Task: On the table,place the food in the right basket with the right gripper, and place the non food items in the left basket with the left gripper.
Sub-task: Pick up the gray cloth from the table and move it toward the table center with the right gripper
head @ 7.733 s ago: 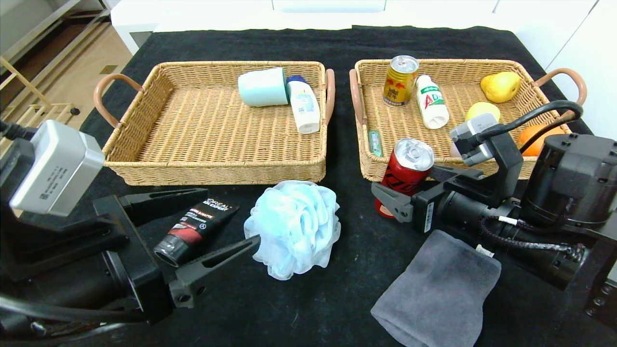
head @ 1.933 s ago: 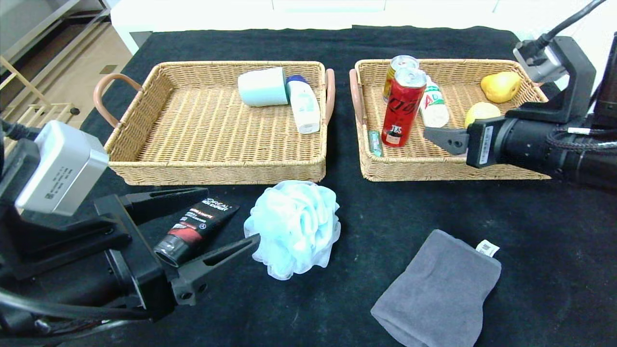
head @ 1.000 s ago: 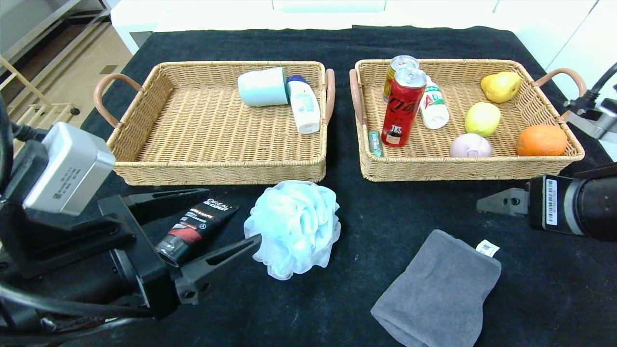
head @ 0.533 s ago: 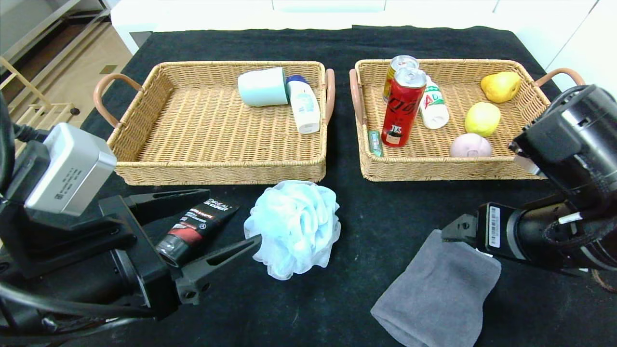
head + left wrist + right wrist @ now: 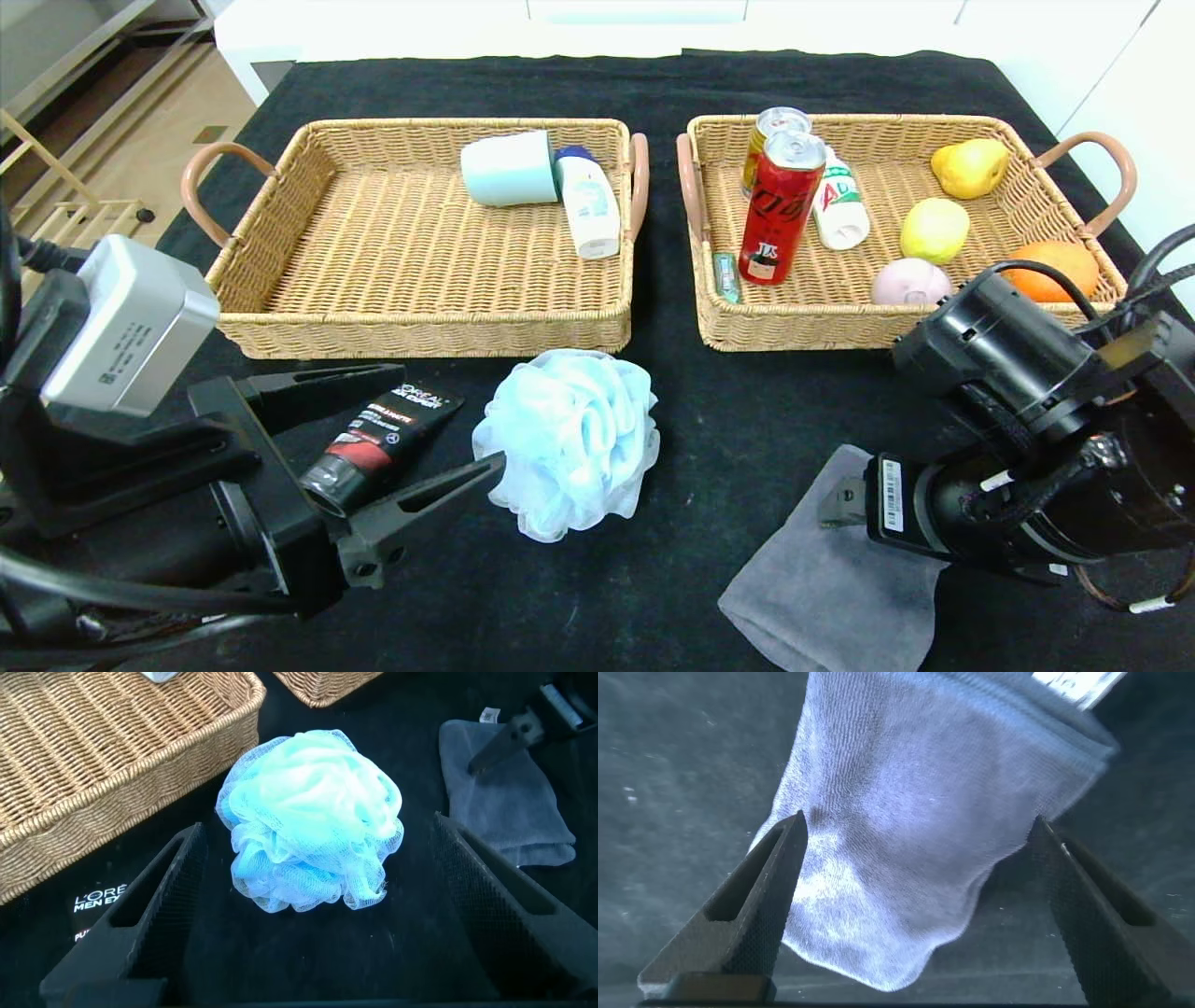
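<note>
The right pincer (image 5: pixel 915 905) hovers low over the grey cloth (image 5: pixel 822 588) on the black tabletop (image 5: pixel 709 448), its fingers spread apart and empty. The left pincer (image 5: pixel 411 429) waits open near the blue bath pouf (image 5: pixel 565 439), the black tube (image 5: pixel 378 446) outside its fingers. The red can (image 5: pixel 780 207) stands in the right basket (image 5: pixel 840 327); the left basket (image 5: pixel 420 331) holds a cup (image 5: pixel 509 168)

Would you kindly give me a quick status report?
Right gripper open above grey cloth. Left gripper open facing blue bath pouf. Neither holds anything.
</note>
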